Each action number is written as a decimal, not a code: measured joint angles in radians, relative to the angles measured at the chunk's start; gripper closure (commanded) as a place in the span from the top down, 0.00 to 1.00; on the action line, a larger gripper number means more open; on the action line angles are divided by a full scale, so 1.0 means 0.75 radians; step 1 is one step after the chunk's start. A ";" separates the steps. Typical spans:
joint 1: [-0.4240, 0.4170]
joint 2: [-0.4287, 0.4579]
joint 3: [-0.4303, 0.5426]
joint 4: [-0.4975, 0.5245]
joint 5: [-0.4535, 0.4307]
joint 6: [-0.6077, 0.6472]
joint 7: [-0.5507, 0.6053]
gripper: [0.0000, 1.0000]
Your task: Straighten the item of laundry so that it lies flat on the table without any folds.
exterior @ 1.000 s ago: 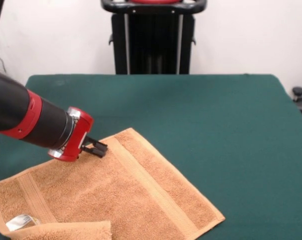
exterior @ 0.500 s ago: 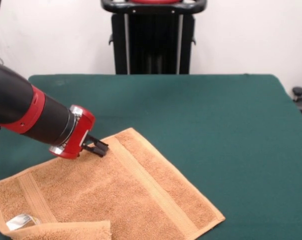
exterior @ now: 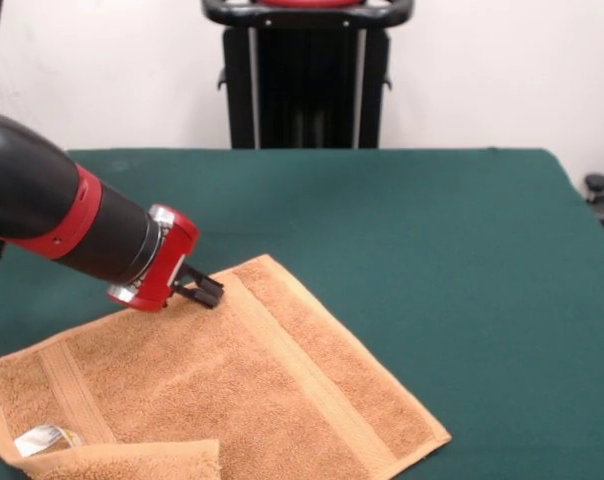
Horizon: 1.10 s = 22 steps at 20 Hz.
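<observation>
The orange-tan towel (exterior: 232,385) lies spread on the dark green table (exterior: 432,230) at the front left. Its near left corner (exterior: 132,458) is folded back over itself, beside the small white tag (exterior: 44,438). A woven border band runs across it diagonally. My gripper (exterior: 207,291) comes in from the left on the red and black arm and sits low at the towel's far edge, near its far corner. Its small black fingertips lie close together; I cannot tell whether they pinch the cloth.
The robot's black pedestal (exterior: 307,75) stands at the table's far side. A dark object (exterior: 602,195) shows past the table's right edge. The towel's near edge runs to the bottom of the view.
The gripper and arm have shifted slightly right and a little up along the towel's far edge. The towel's left part has drawn slightly with it; the folded corner remains.
</observation>
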 measured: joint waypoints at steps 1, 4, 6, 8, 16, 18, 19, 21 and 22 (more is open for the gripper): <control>0.000 -0.001 -0.001 0.003 0.002 -0.003 0.000 0.00; 0.000 -0.010 -0.011 0.028 0.014 -0.028 0.000 0.00; 0.000 -0.019 -0.017 0.048 0.018 -0.044 0.000 0.00; 0.000 -0.031 -0.025 0.086 0.019 -0.070 0.000 0.00; 0.002 -0.060 -0.034 0.186 0.022 -0.143 0.000 0.00; 0.002 -0.064 -0.034 0.208 0.022 -0.157 0.000 0.00; 0.002 -0.066 -0.034 0.221 0.022 -0.165 0.000 0.00; 0.002 -0.075 -0.035 0.259 0.021 -0.189 0.000 0.00; 0.003 -0.079 -0.036 0.274 0.021 -0.202 0.000 0.00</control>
